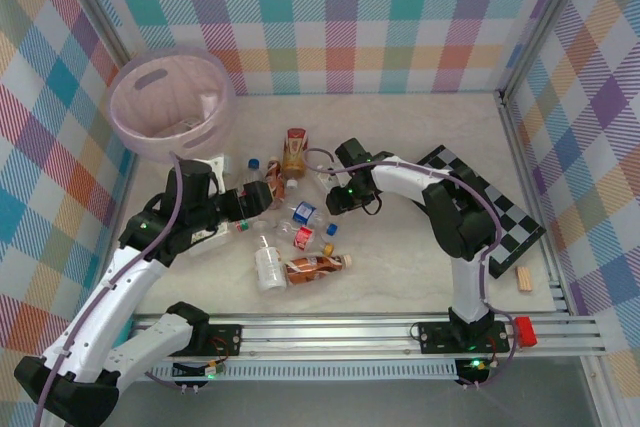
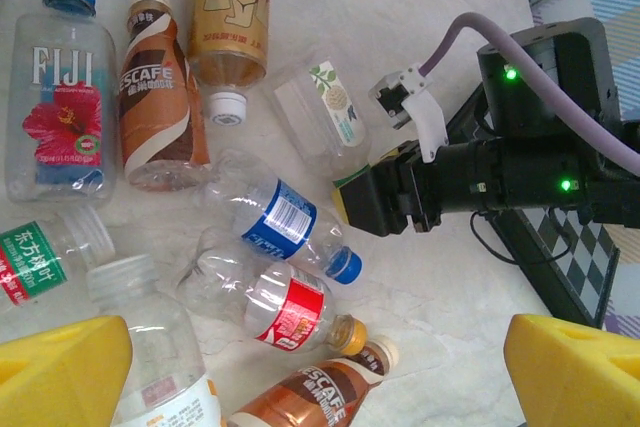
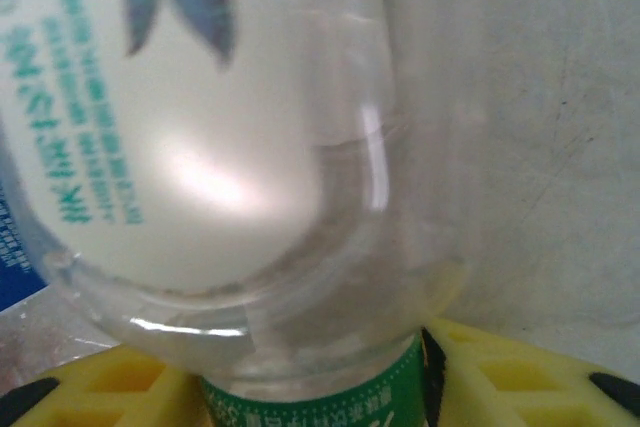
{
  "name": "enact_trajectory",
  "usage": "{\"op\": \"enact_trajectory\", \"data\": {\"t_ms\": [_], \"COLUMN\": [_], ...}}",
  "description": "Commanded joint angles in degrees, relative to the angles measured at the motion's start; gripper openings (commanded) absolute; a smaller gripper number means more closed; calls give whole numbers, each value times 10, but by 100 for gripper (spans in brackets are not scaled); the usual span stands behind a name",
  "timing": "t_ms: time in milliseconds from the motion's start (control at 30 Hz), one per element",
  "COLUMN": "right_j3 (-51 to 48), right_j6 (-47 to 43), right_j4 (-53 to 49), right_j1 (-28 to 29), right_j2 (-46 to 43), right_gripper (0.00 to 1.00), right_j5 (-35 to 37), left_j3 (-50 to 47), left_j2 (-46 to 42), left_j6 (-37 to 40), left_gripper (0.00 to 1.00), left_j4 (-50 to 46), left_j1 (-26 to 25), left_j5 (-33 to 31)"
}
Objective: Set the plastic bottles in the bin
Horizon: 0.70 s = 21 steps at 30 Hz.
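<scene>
**Top view:** bin [image 1: 215, 119] sits at the far-left corner of the tabletop [image 1: 430, 137], well apart from the plastic bottles [image 1: 290, 222], which lie in a loose pile mid-tabletop btwn the two arms. L claw [image 1: 245, 203] hangs at the pile's left side. R claw [image 1: 330, 192] is at the pile's right edge.

**Left wrist:** L claw is wide, its yellow pads [image 2: 60, 372] spread w/ nothing btwn them, above a red-label bottle [image 2: 290, 309] and a Nescafe bottle [image 2: 320, 397]. R claw's tip meets one end of a clear leaf-label bottle [image 2: 320, 107] lying flat.

**Right wrist:** R claw is closed on that bottle. A green band is pinched btwn its pads, and the clear body juts ahead.

**Risks:**
- The grip is at one end only and the plastic is thin and slick, so the body may swing or slip out on the lift.
- The route to the bin crosses the L arm [image 1: 150, 237], so a clash is possible.
- The capped tea bottle [image 2: 228, 17] lies just beside it and could get dragged.
</scene>
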Motion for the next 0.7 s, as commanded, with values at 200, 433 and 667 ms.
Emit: {"op": "enact_trajectory", "data": {"t_ms": [200,433,667], "right_j3": [-109,-216,-227], "right_j6": [7,32,82], "right_j4": [-3,12,52], "right_j1": [-36,-49,-42], "right_j2": [-124,-285,-356], "right_gripper": [45,44,41], "right_j5": [6,-58,-197], "left_j3": [-53,-132,-145], "left_j2": [3,3,81], "left_j6": [-80,-199,-262], "left_gripper": [99,100,100], "left_j4": [129,337,495], "left_j1": [-6,-12,-62], "left_j5": [26,55,82]}}
